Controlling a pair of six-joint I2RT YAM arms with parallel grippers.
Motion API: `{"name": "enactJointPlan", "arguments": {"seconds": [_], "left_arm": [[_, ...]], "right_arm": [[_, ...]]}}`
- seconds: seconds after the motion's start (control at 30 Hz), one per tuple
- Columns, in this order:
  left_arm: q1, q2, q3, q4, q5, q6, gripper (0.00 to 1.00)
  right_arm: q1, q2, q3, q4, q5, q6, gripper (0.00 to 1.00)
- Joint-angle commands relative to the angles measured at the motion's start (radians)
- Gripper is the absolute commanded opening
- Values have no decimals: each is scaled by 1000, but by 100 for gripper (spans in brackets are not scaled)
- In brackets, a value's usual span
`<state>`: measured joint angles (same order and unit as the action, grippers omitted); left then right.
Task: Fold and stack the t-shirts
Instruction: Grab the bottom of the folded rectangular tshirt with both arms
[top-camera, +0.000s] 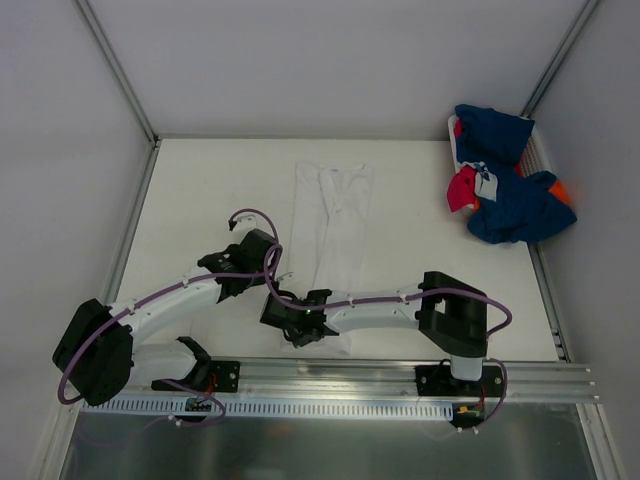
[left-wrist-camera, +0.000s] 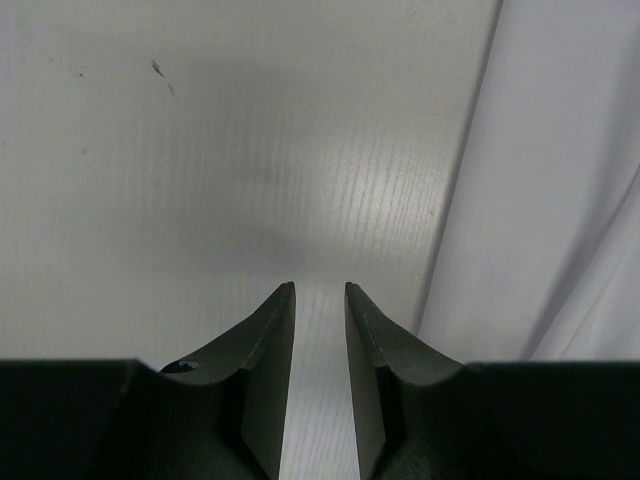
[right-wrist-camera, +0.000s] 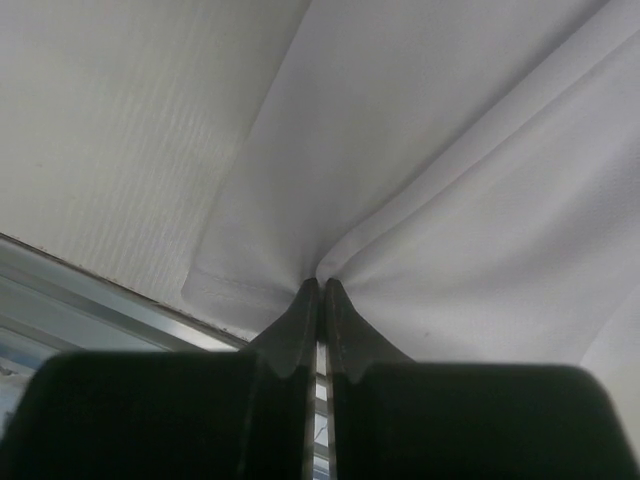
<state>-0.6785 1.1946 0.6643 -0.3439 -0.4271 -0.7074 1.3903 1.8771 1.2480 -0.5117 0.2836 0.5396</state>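
At the middle of the table (top-camera: 220, 190): one white t-shirt (top-camera: 335, 215), laid as a long narrow strip running from the far side toward the arms, its sides already turned in and its near hem close to the aluminium rail (top-camera: 380, 375).

At the far right corner: a loose heap of t-shirts (top-camera: 505, 190), mostly navy, with one pinkish-red and a little orange showing. It is unfolded and well apart from the white one.

Right gripper (right-wrist-camera: 322, 285): jaws pressed together on the near hem of the white t-shirt, with cloth puckering into creases that fan out from the pinch.

Left gripper (left-wrist-camera: 320, 290): jaws partly apart and holding nothing, low over bare table just beside the strip's left edge.

Handling, by judgement:
- The cloth is light, thin and limp, and will sag and trail from any single hold.
- It will not break, but it may slide on the smooth table and lose its fold lines if dragged.
- A pinch may catch only the upper layers, so the doubled hem gives the firmest bite.

Where to take hold: the two near corners of the hem, one per gripper, so the edge lifts level. The present grip sits near the left end of the hem.
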Motion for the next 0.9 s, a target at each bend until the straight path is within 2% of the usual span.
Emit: {"name": "enactJointPlan", "arguments": {"seconds": [0.0, 0.63, 0.7, 0.73, 0.83, 0.87], "left_arm": [[4, -7, 11, 26, 19, 3, 27], [5, 68, 15, 26, 36, -9, 26], [5, 80, 14, 28, 37, -10, 26], [5, 85, 15, 29, 36, -10, 26], [5, 89, 18, 28, 39, -6, 26], [5, 86, 21, 28, 40, -4, 27]], "right_arm": [[53, -13, 60, -40, 8, -49, 1], [118, 60, 125, -34, -46, -24, 1], [121, 74, 114, -27, -53, -18, 24], [127, 73, 111, -24, -52, -18, 47], [142, 39, 113, -22, -9, -36, 70], [147, 24, 117, -25, 26, -50, 71]]}}
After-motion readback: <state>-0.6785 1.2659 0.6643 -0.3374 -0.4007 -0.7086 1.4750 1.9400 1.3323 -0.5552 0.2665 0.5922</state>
